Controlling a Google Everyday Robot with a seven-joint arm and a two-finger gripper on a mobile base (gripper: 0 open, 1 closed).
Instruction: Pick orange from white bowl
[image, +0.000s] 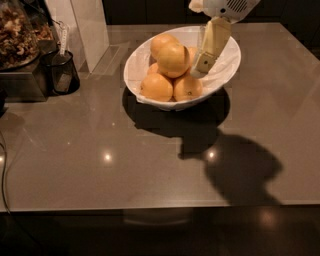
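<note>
The white bowl (227, 65) stands on the grey-brown table at the upper middle and holds several round citrus fruits. The orange (173, 59), the largest and palest, sits on top of the pile. Deeper-orange fruits lie below it at the front left (156, 86) and front right (188, 88), and another lies behind (161, 43). My gripper (200, 67) hangs down from the upper right, inside the bowl's rim. Its cream tip is just right of the orange, very close to it, above the front right fruit.
A small dark cup (62, 74) with a utensil in it stands at the left. Beside it is a container of brown dried food (17, 35). A white upright block (91, 25) stands behind. The table's front edge (160, 206) runs along the bottom.
</note>
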